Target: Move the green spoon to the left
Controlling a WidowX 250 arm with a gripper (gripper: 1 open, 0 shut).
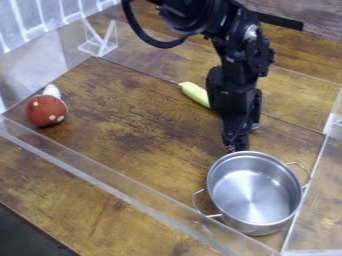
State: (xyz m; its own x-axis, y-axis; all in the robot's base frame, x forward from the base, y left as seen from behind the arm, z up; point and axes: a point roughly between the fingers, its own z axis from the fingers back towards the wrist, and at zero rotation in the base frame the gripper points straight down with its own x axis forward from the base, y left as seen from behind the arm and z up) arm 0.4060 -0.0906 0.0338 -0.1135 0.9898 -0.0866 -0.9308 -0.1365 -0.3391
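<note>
Camera view: on the brown wood-grain table point(120, 150), inside low clear plastic walls point(94, 176), the small spoon with a thick yellow-green plastic handle point(197, 94) lies near twelve o'clock, slightly toward one. Its handle tip points to about eleven o'clock; the bowl end is hidden behind the black claw point(238, 143). That claw, at the end of a black robot arm point(238, 50) coming in from twelve o'clock, reaches downward between the spoon handle and the pot. Whether it is released or clenched cannot be told, its fingertips being dark and blurred together. At four to five o'clock sits a round silver steel pot point(254, 192) with two wire handles. Near nine to ten o'clock lies a red mushroom toy with white spots point(47, 108).
</note>
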